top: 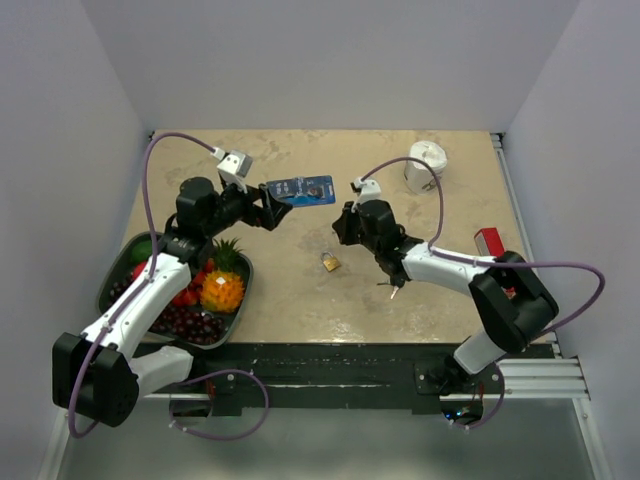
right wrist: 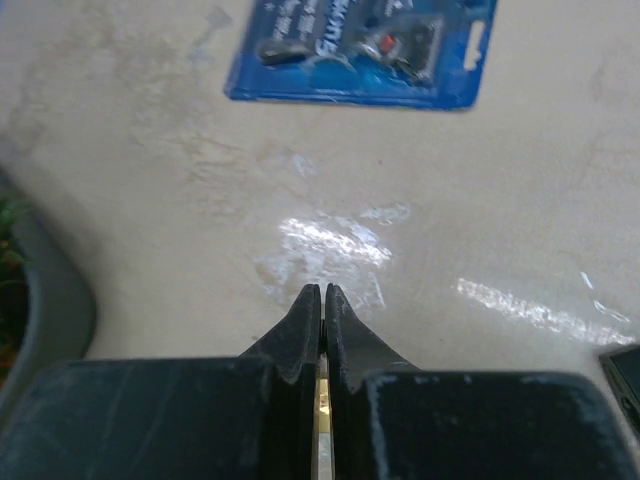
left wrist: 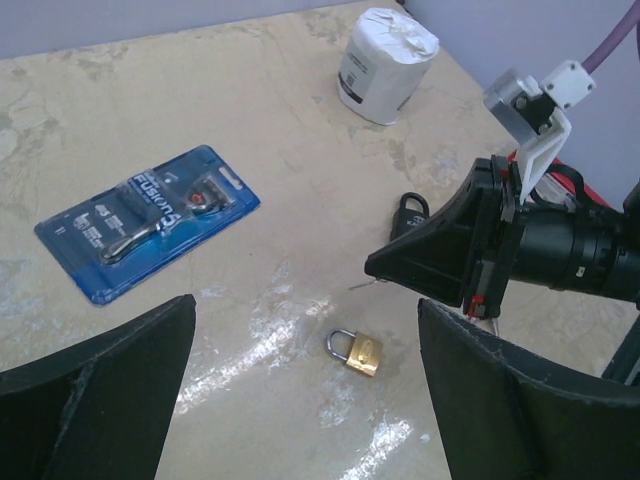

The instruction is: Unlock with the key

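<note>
The right tool (right wrist: 322, 296) is clenching shut with a thin sliver showing at its tip, seemingly the key. What looks like another key (top: 393, 289) is lying on the bench (top: 300, 300) behind this tool, under its forearm, seemingly pointing toward the near edge. The left tool (top: 274, 212), released, is hovering farther off, and a black fob is lying by the key on the bench.

1. I see a beige marbled table (top: 300, 160).
2. Far side: a blue razor pack (top: 302, 190) lies flat, and a white roll (top: 425, 165) stands upright (right corner).
3. Middle: a small brass padlock (top: 330, 262), with a black padlock (left wrist: 409, 212) near it, not touching.
4. Near left: a fruit tray (top: 246, 285).
</note>
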`<state>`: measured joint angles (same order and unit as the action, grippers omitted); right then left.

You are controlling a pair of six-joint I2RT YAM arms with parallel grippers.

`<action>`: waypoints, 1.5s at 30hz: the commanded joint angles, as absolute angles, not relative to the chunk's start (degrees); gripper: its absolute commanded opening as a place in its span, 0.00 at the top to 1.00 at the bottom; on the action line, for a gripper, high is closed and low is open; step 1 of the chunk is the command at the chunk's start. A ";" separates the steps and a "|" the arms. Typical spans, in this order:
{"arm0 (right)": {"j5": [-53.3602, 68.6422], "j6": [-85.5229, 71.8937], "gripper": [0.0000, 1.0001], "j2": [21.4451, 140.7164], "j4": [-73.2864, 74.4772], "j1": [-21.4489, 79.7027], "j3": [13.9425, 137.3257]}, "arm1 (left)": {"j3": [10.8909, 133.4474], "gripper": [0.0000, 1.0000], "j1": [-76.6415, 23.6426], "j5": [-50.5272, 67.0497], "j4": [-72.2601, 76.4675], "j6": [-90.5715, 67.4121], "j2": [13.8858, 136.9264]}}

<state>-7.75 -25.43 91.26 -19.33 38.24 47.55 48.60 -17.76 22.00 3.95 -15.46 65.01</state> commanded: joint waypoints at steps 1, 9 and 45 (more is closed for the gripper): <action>-0.18 -24.34 1.00 85.80 -23.29 38.41 48.43 | 46.94 0.03 -18.02 33.10 11.94 -16.26 63.89; 8.70 -28.73 1.00 79.81 -22.77 38.50 52.11 | 44.91 0.03 -18.02 43.15 19.86 -19.16 64.95; 13.89 -45.18 1.00 74.53 -24.35 38.41 55.63 | 40.08 0.15 -26.98 24.44 23.37 -10.63 61.70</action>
<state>13.15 -43.20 75.26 -21.85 38.24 54.02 41.50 -25.85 30.81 17.41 -12.71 63.42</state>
